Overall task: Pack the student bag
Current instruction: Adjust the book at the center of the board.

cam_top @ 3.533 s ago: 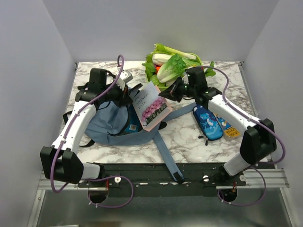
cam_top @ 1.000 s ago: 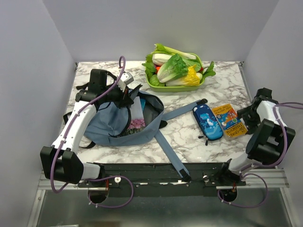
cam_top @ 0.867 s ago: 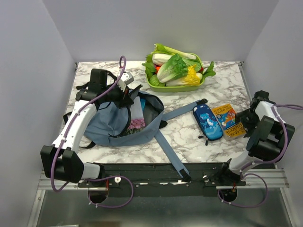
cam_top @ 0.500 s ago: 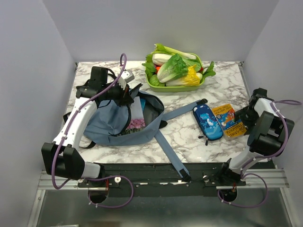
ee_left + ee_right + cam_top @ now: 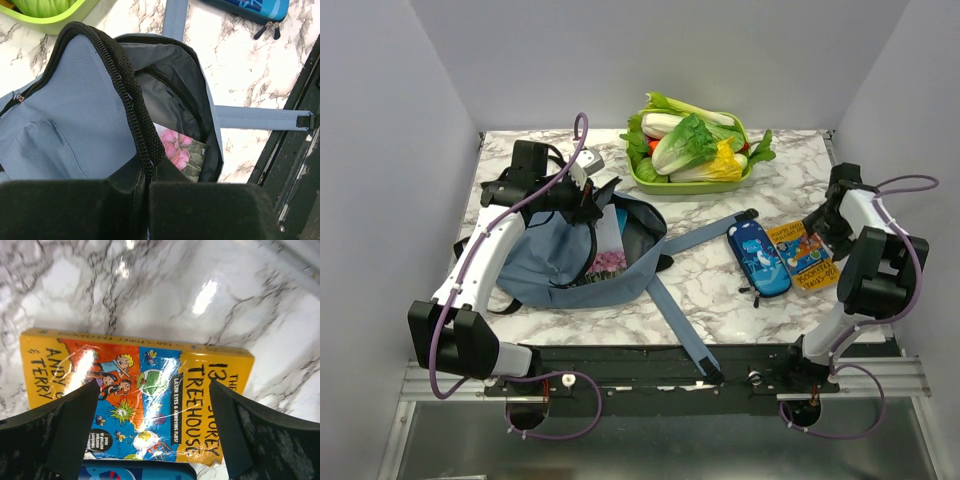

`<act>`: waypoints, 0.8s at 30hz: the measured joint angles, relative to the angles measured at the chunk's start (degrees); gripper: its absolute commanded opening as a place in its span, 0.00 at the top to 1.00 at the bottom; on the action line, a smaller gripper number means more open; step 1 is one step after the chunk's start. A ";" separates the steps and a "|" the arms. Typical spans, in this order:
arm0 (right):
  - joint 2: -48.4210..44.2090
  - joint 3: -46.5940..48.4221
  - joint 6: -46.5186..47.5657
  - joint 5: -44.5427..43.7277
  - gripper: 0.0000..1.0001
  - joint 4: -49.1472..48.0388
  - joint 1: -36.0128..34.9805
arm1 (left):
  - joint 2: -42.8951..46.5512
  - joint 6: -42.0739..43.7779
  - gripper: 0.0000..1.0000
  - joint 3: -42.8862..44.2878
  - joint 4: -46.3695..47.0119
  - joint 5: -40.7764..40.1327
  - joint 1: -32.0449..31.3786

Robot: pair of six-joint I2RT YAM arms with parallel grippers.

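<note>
landmark = green tray (image 5: 650, 182) of leafy veg at the far middle of the marble table (image 5: 720, 300).

student bag (image 5: 545, 265) lies on the table, near-left of the tray, mouth turned toward it. left gripper (image 5: 145, 185) is clenched on the bag's black zipper rim (image 5: 127, 100), pads pressed together with the rim pinched between them. the upper flap stands up and the mouth gapes. through the opening i see a flower-cover book (image 5: 182, 152) sitting inside against the dark lining.

two blue straps (image 5: 705, 232) run out of the bag: one ends on the near side of the tray, the other runs away from the tray to the black rail at the table's near edge.

blue pencil case (image 5: 758, 258) lies near-right of the tray. orange book (image 5: 135, 390) lies flat, cover up, just beside the case on the side away from the bag.

right gripper (image 5: 154, 390) hangs over the orange book, released, jaws spread wide with a finger on either side of the cover in the wrist view. nothing is held. i can't tell whether the tips touch the book or the table.
</note>
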State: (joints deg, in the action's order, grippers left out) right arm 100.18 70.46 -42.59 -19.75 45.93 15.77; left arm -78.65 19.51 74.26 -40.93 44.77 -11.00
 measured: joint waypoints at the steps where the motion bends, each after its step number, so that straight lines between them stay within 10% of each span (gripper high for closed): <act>1: -0.55 0.33 -0.07 -1.09 0.01 0.02 0.02 | 0.00 0.02 0.97 0.00 0.00 0.00 0.00; 24: 11.91 12.68 -2.32 -11.28 0.05 6.95 -2.38 | 0.00 2.23 0.96 -0.04 -0.57 -0.02 0.11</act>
State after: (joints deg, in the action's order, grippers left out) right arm 112.09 83.13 -44.91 -31.03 52.88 13.39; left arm -78.65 21.74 74.22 -41.50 44.75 -10.90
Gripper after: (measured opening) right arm 0.961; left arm 0.041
